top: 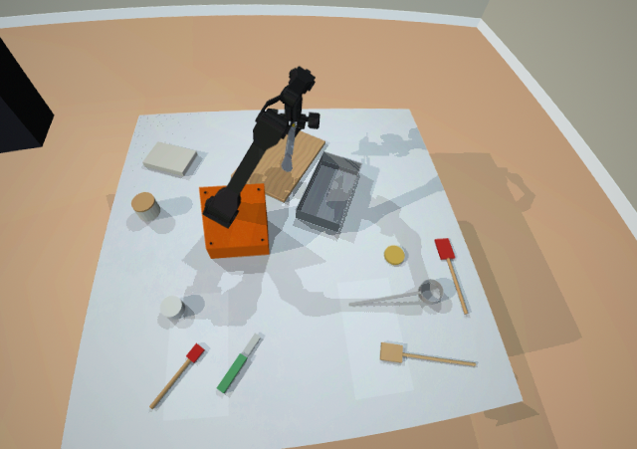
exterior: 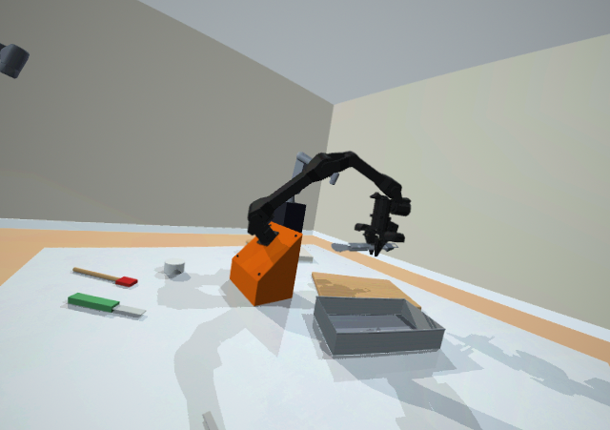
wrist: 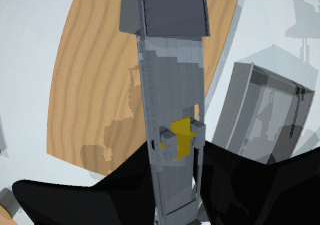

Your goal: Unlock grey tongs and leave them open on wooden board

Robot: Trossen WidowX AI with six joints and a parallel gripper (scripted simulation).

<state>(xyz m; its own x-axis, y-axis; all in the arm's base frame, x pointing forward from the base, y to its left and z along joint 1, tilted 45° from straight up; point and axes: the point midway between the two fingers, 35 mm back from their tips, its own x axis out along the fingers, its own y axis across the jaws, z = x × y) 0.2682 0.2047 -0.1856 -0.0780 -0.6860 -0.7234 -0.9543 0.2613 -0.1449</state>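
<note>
My gripper (top: 294, 125) (exterior: 376, 253) (wrist: 171, 143) is shut on the grey tongs (top: 289, 148) (exterior: 352, 246) (wrist: 172, 80) near the end with the yellow part (wrist: 181, 140). The tongs are in the air, roughly level in the exterior view, their broad tips towards the robot's base. Their two arms look close together; whether the lock is engaged I cannot tell. The wooden board (top: 282, 191) (exterior: 394, 290) (wrist: 75, 95) lies below them with a gap between. The roasting tin (top: 315, 221) (exterior: 389, 342) (wrist: 234, 92) stands beside the board, without the tongs.
The orange base (top: 236, 238) (exterior: 275, 277) is near the board. A pale block (top: 170, 158) and a tan-topped cylinder (top: 145, 205) lie on its far side. A white cylinder (top: 172, 307) (exterior: 174, 266), yellow disc (top: 394, 254), strainer (top: 430, 291), green-handled tool (top: 232, 372) (exterior: 93, 301) and several spatulas lie further off.
</note>
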